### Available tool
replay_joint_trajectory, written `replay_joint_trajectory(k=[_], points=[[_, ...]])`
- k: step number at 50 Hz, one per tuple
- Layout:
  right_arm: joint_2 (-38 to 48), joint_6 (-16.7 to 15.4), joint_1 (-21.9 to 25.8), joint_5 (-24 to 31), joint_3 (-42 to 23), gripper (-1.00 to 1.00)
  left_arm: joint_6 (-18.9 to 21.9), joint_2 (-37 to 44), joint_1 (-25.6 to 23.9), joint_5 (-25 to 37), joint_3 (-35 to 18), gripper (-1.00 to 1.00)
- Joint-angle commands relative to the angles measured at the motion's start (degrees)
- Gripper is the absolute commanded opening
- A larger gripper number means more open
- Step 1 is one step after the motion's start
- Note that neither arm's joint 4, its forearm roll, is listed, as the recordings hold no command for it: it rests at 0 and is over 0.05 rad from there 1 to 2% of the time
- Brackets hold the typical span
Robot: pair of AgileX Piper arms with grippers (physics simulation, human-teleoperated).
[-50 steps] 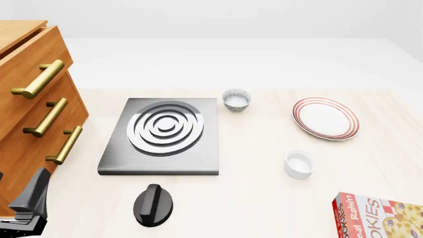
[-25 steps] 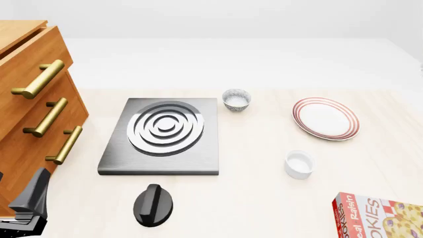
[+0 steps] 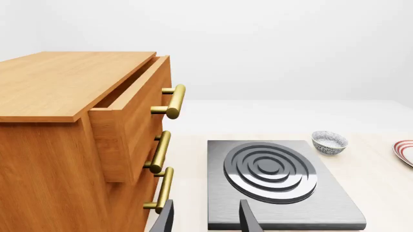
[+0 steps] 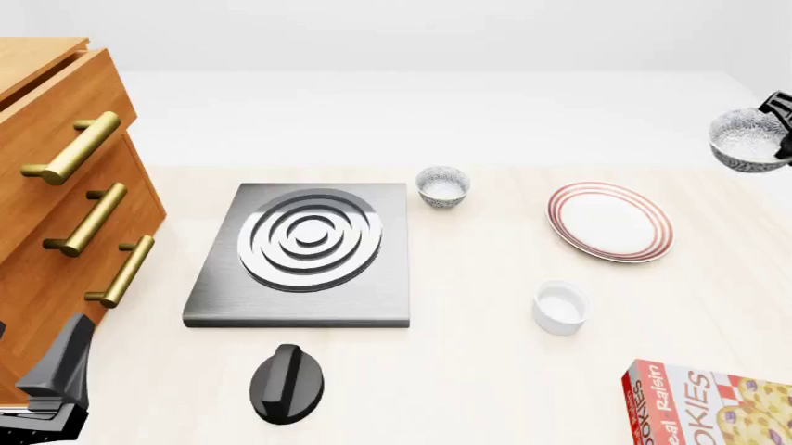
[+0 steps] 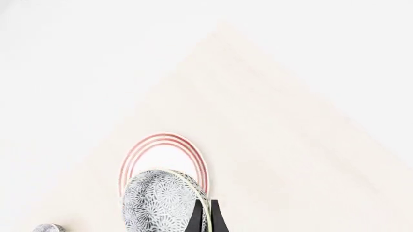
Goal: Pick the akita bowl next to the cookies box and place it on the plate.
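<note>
The akita bowl (image 4: 747, 139), grey-and-white patterned, hangs tilted in the air at the front view's right edge, beyond and to the right of the plate (image 4: 609, 221). My right gripper (image 4: 778, 125) is shut on its rim. In the right wrist view the bowl (image 5: 160, 200) sits against the fingers (image 5: 205, 216), and the red-ringed plate (image 5: 164, 141) lies far below, partly hidden behind it. The cookies box (image 4: 711, 405) lies at the near right corner. My left gripper (image 3: 206, 222) is open and empty at the near left (image 4: 56, 380), beside the cabinet.
A second patterned bowl (image 4: 442, 186) stands just right of the stove plate's back right corner. A plain white cup (image 4: 561, 307) sits between the plate and the box. A black knob (image 4: 287, 382) lies near the front. A wooden cabinet (image 4: 62, 195) with brass handles fills the left, its top drawer slightly open.
The patterned bowl, held by my right gripper, has come into the front view at its upper right edge. Nothing on the table has moved, and the left arm is still.
</note>
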State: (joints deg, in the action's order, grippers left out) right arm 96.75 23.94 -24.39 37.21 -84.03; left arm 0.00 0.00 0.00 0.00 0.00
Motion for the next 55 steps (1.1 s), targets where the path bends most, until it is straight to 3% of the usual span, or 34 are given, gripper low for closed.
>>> replay_joint_trajectory(k=[1,3,13,14,16,17,19,21,23,24,26,32,33,34,35,36,37,39,42,55], points=[[1.55,6.57,3.3,-5.2,4.01,-1.0,0.0,0.0,0.0,0.0,0.0,1.0],[1.41,9.19,4.4,-7.22,5.84,-1.0,0.0,0.0,0.0,0.0,0.0,1.0],[4.19,11.41,4.87,-11.29,6.51,-1.0,0.0,0.0,0.0,0.0,0.0,1.0],[4.15,15.3,6.37,-14.12,9.15,-1.0,0.0,0.0,0.0,0.0,0.0,1.0],[4.72,15.23,6.1,-14.59,9.06,-1.0,0.0,0.0,0.0,0.0,0.0,1.0],[5.03,16.85,6.77,-15.86,10.27,-1.0,0.0,0.0,0.0,0.0,0.0,1.0],[5.83,15.49,5.91,-15.85,9.29,-1.0,0.0,0.0,0.0,0.0,0.0,1.0],[6.06,18.05,6.84,-17.66,11.0,-1.0,0.0,0.0,0.0,0.0,0.0,1.0],[7.01,17.12,5.74,-17.31,9.71,-1.0,0.0,0.0,0.0,0.0,0.0,1.0],[6.64,20.24,7.15,-19.73,11.89,-1.0,0.0,0.0,0.0,0.0,0.0,1.0],[7.18,19.04,6.3,-19.04,10.95,-1.0,0.0,0.0,0.0,0.0,0.0,1.0],[8.54,19.94,6.49,-20.6,11.33,-1.0,0.0,0.0,0.0,0.0,0.0,1.0],[8.25,25.34,9.15,-24.56,15.13,-1.0,0.0,0.0,0.0,0.0,0.0,1.0],[8.41,25.13,9.24,-24.39,14.84,-1.0,0.0,0.0,0.0,0.0,0.0,1.0],[9.27,22.05,7.62,-22.16,12.28,-1.0,0.0,0.0,0.0,0.0,0.0,1.0],[9.66,21.21,7.17,-21.48,11.46,-1.0,0.0,0.0,0.0,0.0,0.0,1.0],[9.54,23.1,8.35,-23.01,12.66,-1.0,0.0,0.0,0.0,0.0,0.0,1.0],[9.94,22.02,7.75,-22.27,11.56,-1.0,0.0,0.0,0.0,0.0,0.0,1.0],[10.68,23.38,8.63,-23.06,11.56,-1.0,0.0,0.0,0.0,0.0,0.0,1.0],[14.35,23.1,8.95,-24.11,9.72,-1.0,0.0,0.0,0.0,0.0,0.0,1.0]])
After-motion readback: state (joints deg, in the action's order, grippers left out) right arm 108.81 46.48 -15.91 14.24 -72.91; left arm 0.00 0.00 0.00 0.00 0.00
